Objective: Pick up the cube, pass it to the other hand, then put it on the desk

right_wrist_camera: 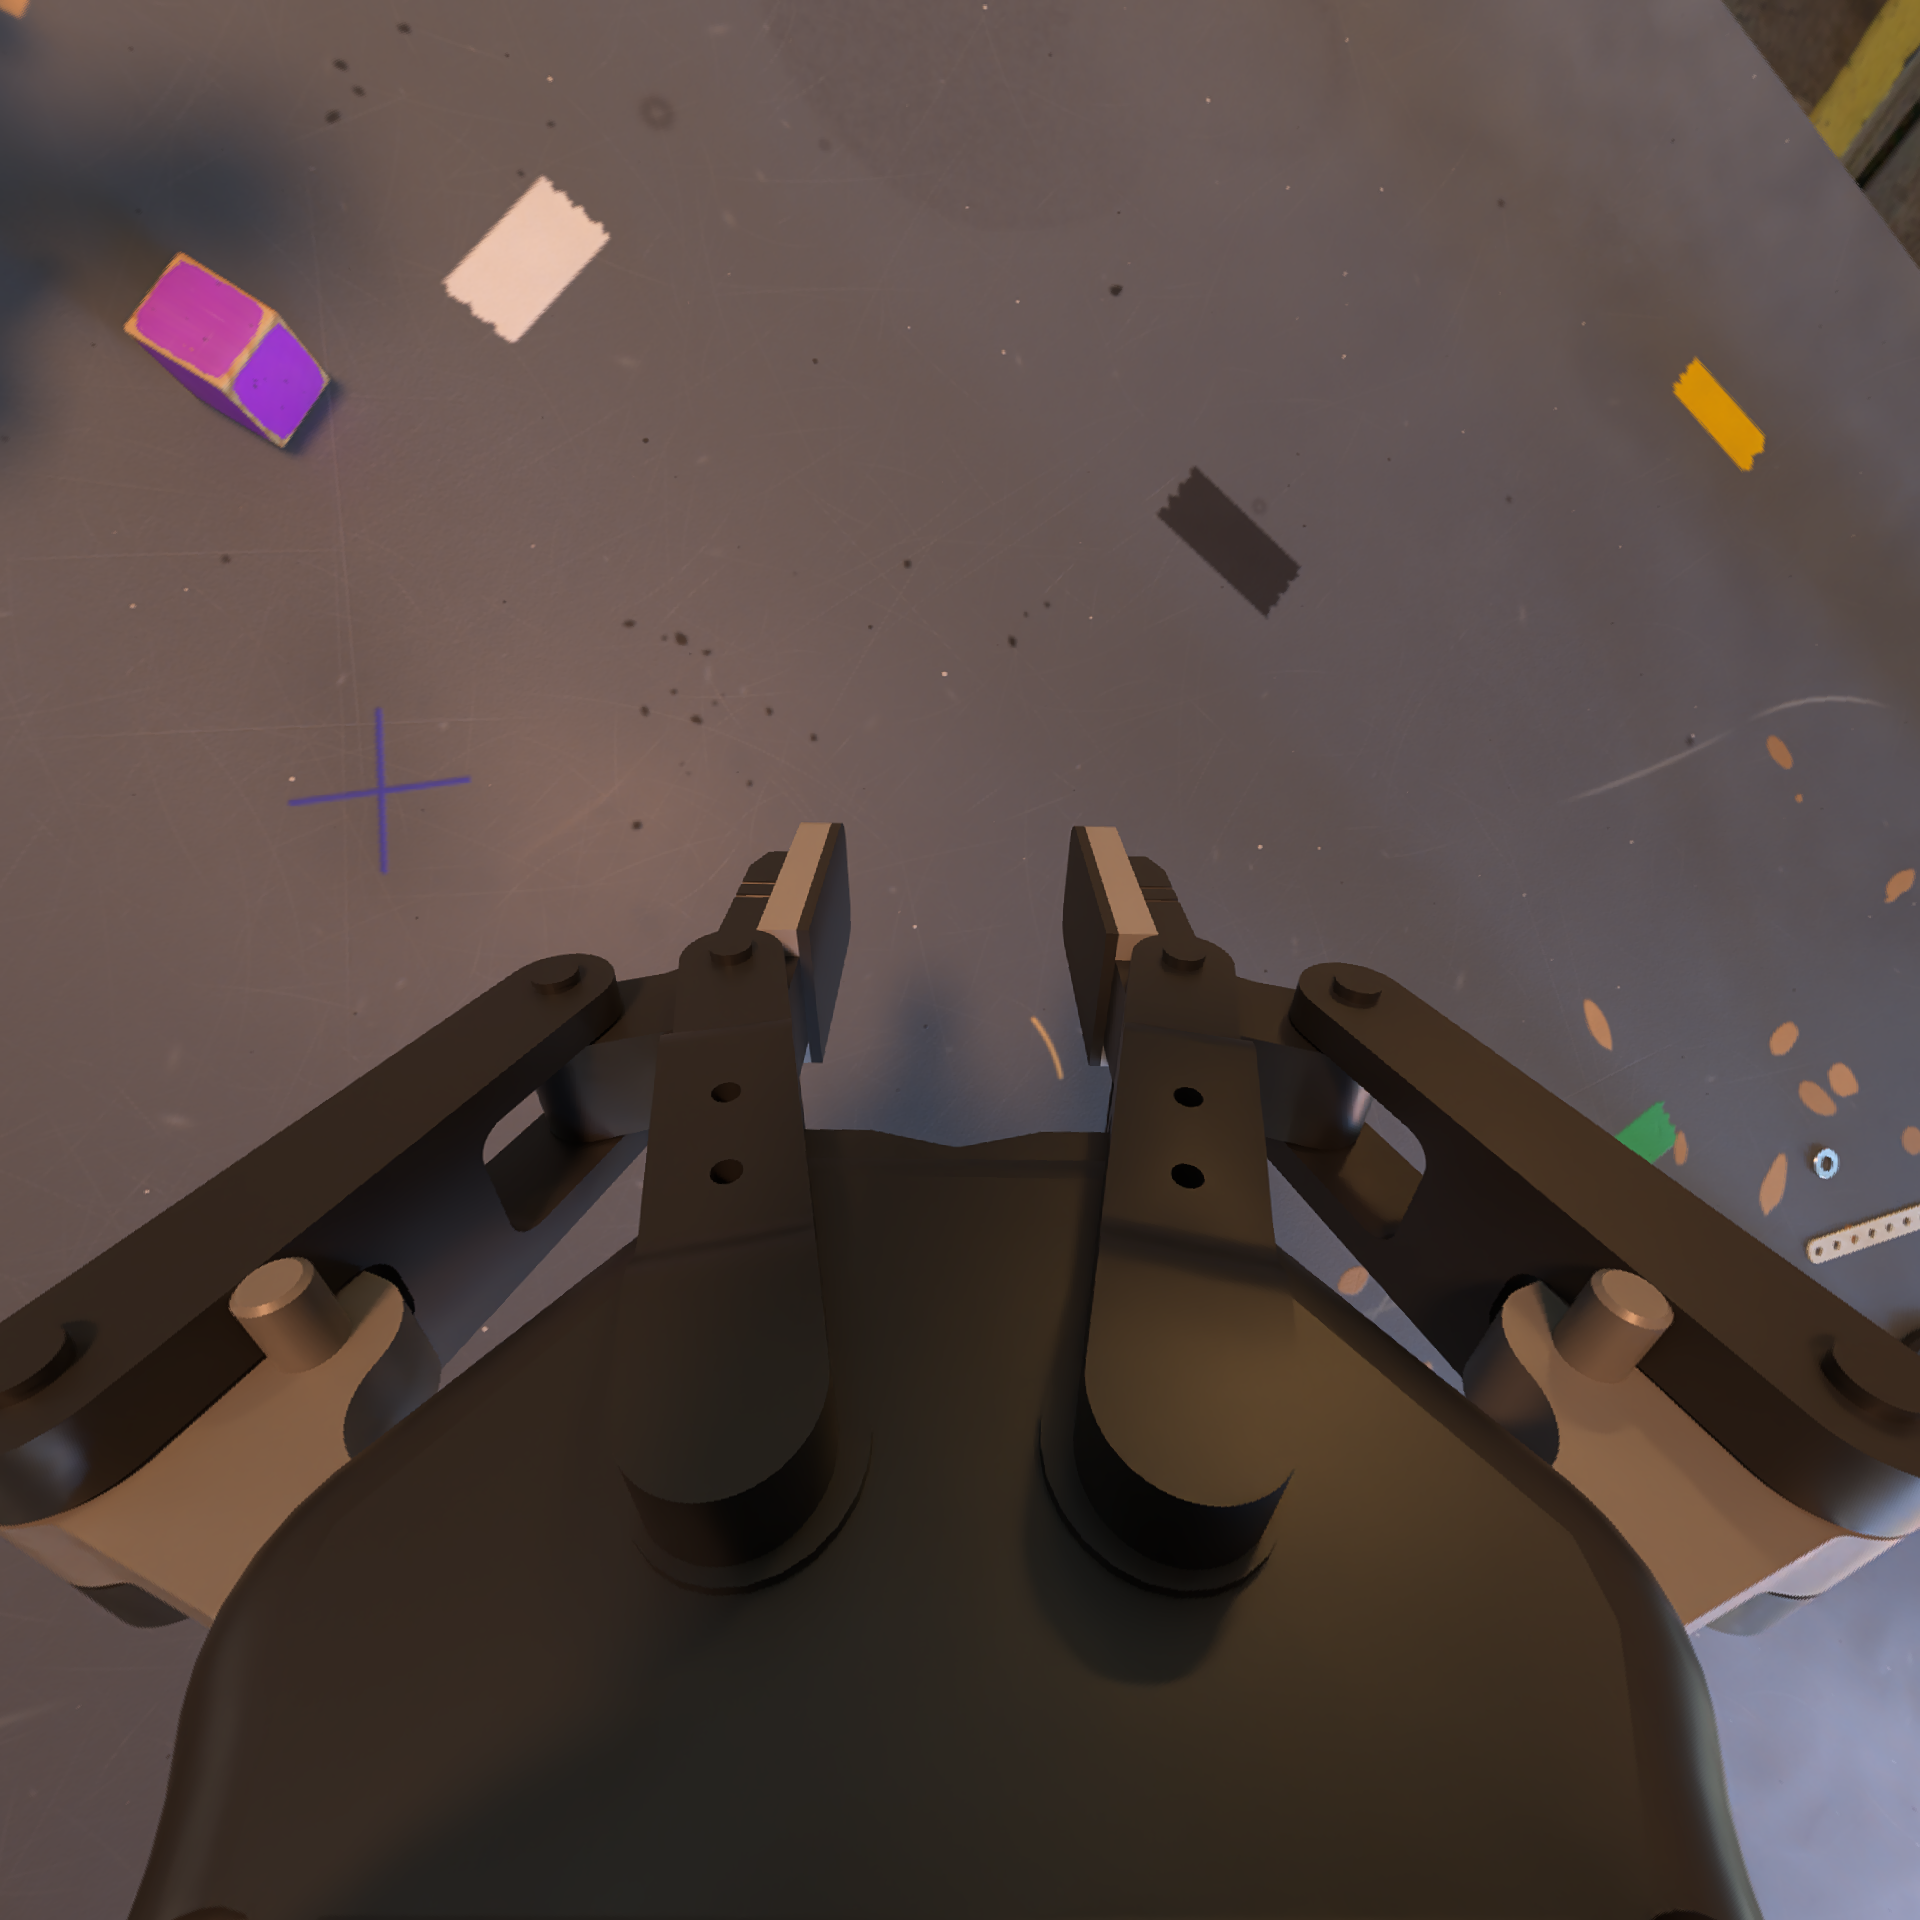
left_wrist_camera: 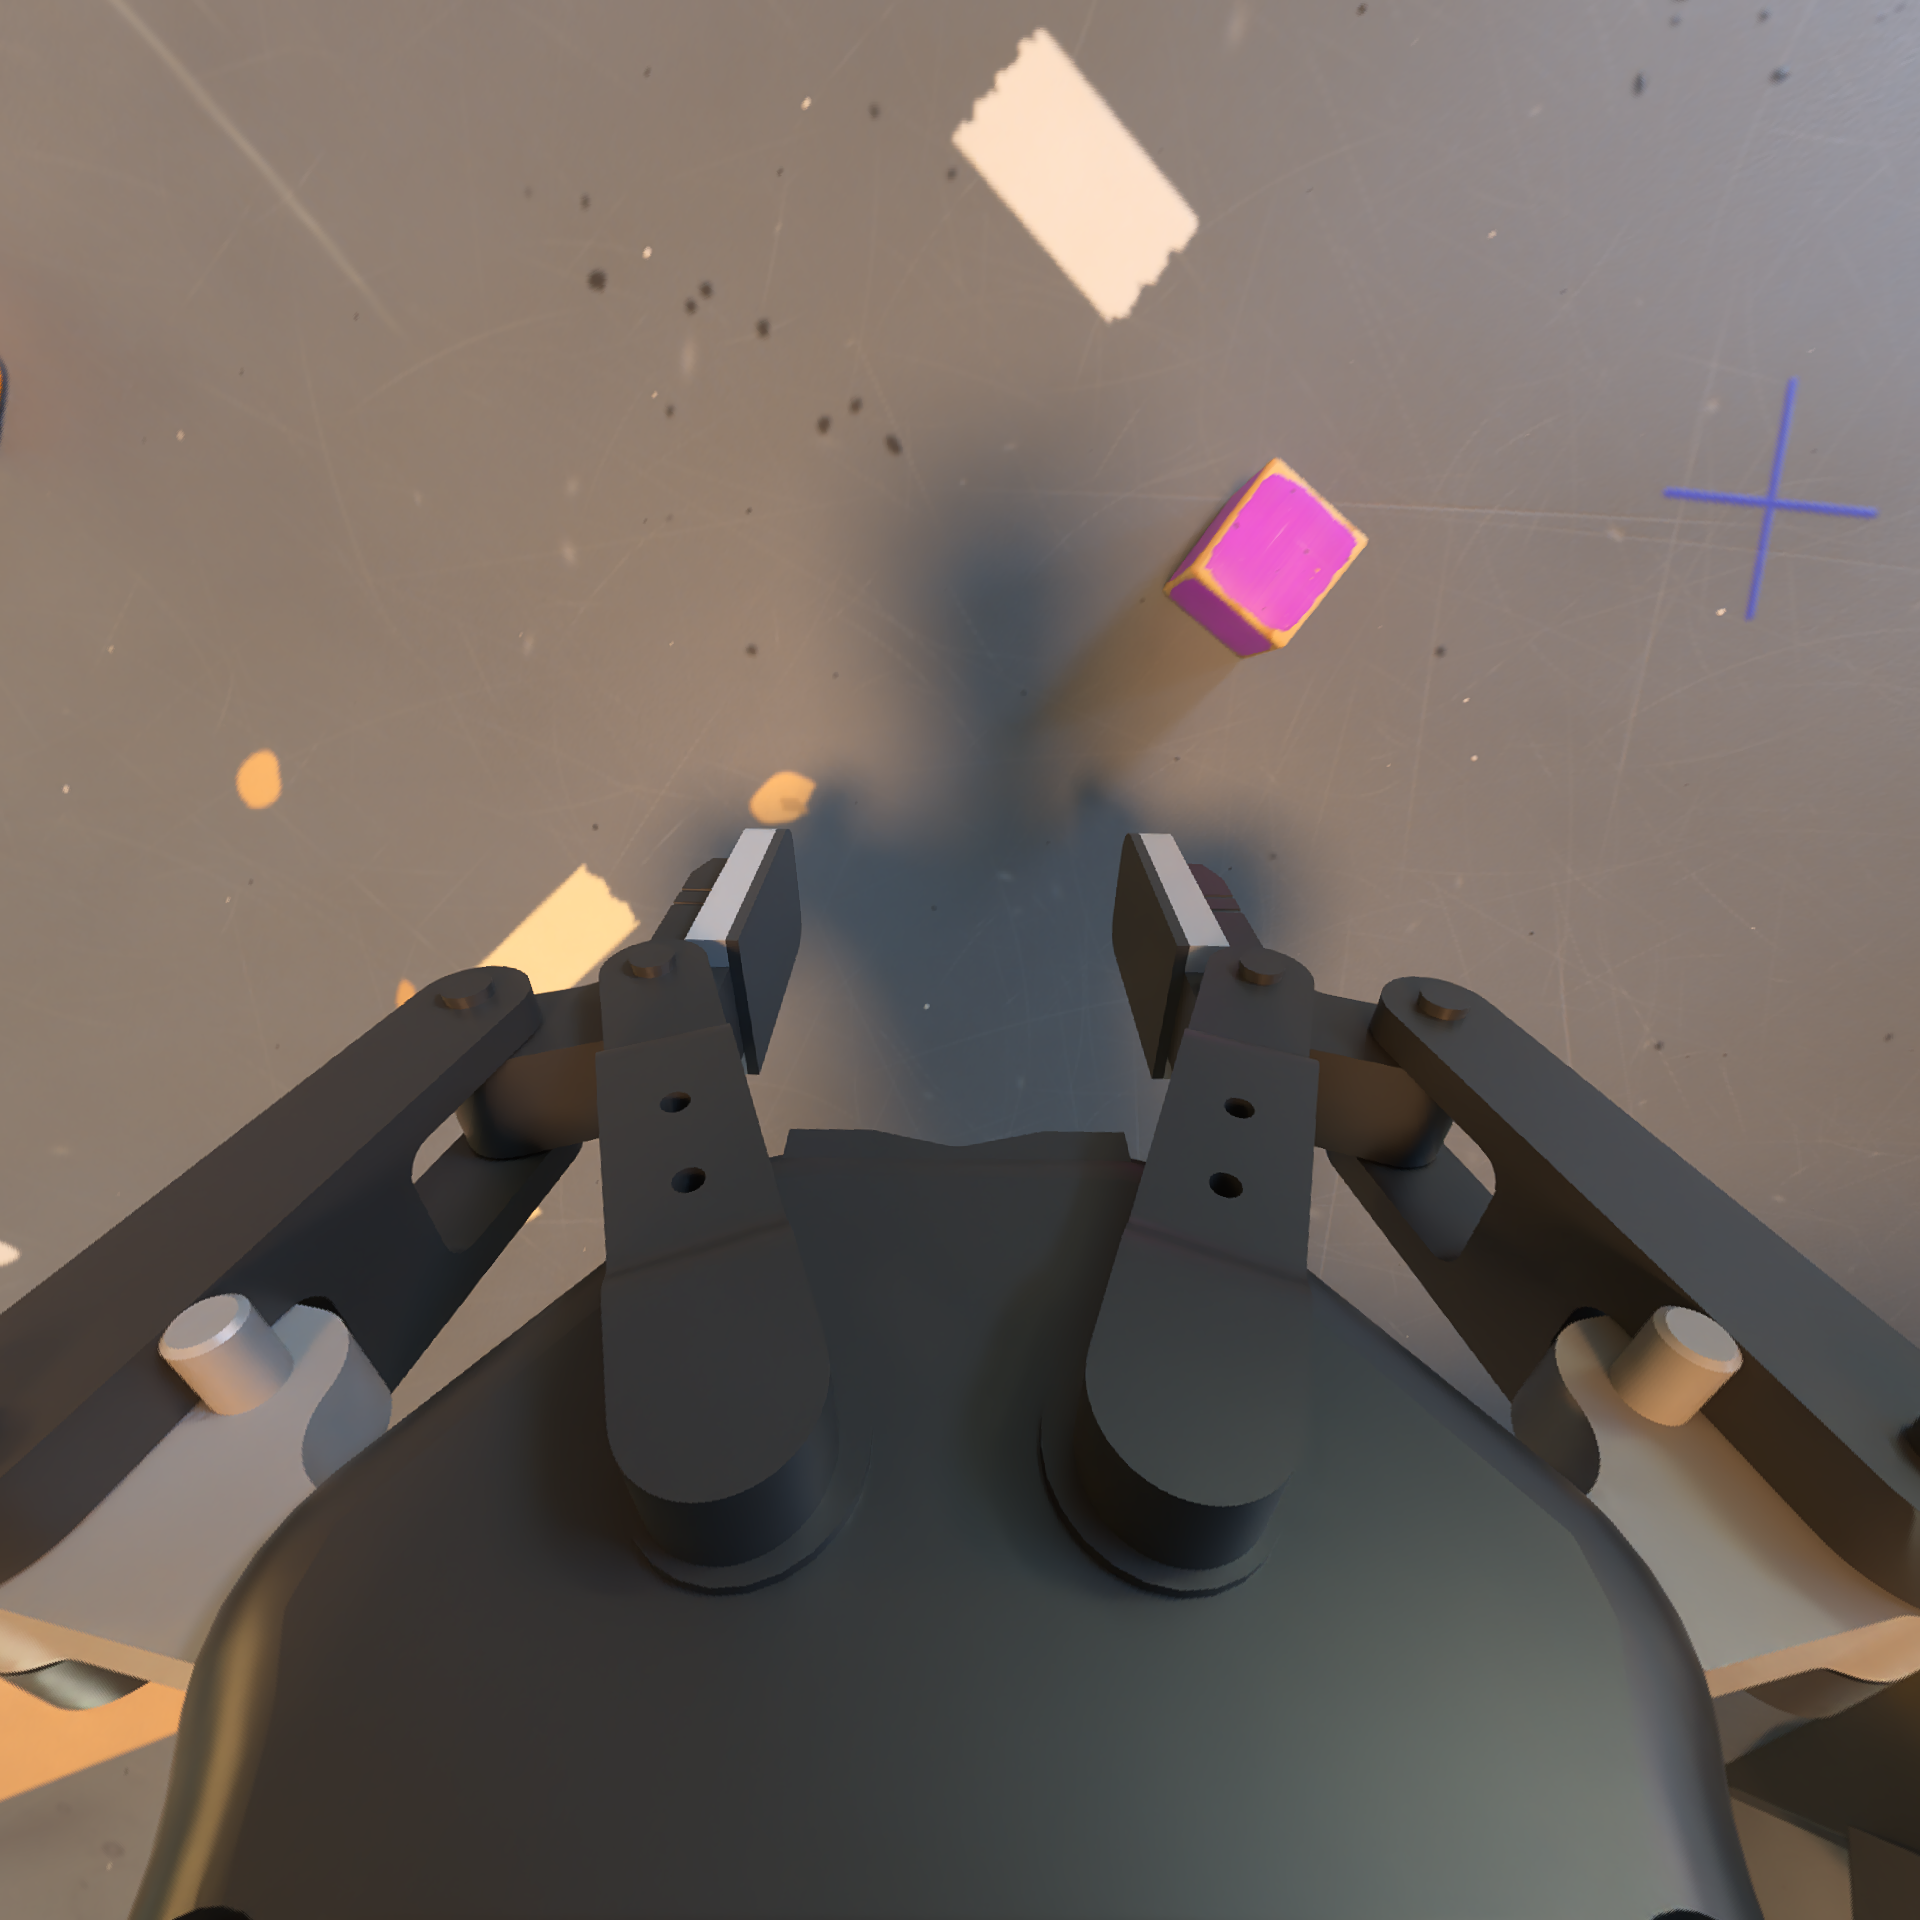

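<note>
A magenta cube [left_wrist_camera: 1270, 561] with worn orange edges rests on the grey desk [left_wrist_camera: 416, 520], ahead and to the right of my left gripper [left_wrist_camera: 956, 894]. The left gripper is open and empty, above the desk and short of the cube. In the right wrist view the same cube [right_wrist_camera: 223, 348] lies at the far left, well away from my right gripper [right_wrist_camera: 958, 883], which is open and empty above the desk [right_wrist_camera: 935, 416].
A blue cross mark [left_wrist_camera: 1771, 504] is drawn right of the cube; it also shows in the right wrist view [right_wrist_camera: 380, 790]. Flat tape patches lie on the desk: white [left_wrist_camera: 1075, 171], [right_wrist_camera: 527, 258], dark [right_wrist_camera: 1228, 540], yellow [right_wrist_camera: 1720, 412], green [right_wrist_camera: 1647, 1132]. A small metal strip [right_wrist_camera: 1860, 1236] and ring lie right. The desk's edge [right_wrist_camera: 1808, 135] runs at the top right.
</note>
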`<state>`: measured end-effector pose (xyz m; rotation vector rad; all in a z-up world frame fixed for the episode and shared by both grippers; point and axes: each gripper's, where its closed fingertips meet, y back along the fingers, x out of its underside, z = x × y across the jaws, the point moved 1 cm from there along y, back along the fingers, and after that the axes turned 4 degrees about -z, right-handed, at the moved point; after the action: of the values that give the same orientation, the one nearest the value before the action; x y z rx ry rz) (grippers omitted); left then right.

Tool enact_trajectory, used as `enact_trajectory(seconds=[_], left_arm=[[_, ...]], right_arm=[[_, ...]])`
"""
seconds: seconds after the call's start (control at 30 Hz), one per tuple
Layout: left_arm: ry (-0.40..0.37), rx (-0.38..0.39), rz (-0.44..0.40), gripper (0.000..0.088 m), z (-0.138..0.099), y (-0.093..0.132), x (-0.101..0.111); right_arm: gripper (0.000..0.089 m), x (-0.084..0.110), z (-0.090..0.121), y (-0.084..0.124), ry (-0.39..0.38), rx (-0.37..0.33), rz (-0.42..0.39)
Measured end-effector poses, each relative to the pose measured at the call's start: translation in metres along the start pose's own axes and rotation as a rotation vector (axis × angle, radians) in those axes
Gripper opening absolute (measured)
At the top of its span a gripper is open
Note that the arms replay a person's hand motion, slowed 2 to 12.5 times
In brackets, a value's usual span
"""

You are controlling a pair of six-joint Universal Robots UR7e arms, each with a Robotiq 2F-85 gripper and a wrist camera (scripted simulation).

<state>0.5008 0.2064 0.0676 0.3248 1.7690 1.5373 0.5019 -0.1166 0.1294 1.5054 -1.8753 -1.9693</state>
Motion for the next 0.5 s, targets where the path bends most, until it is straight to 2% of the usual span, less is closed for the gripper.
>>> enact_trajectory(seconds=[0.5], left_arm=[[-0.070,0.110,-0.034,0.0550,-0.024,-0.009,-0.023]], right_arm=[[0.0371,0.013,0.022,0.002,0.013,-0.018,-0.020]])
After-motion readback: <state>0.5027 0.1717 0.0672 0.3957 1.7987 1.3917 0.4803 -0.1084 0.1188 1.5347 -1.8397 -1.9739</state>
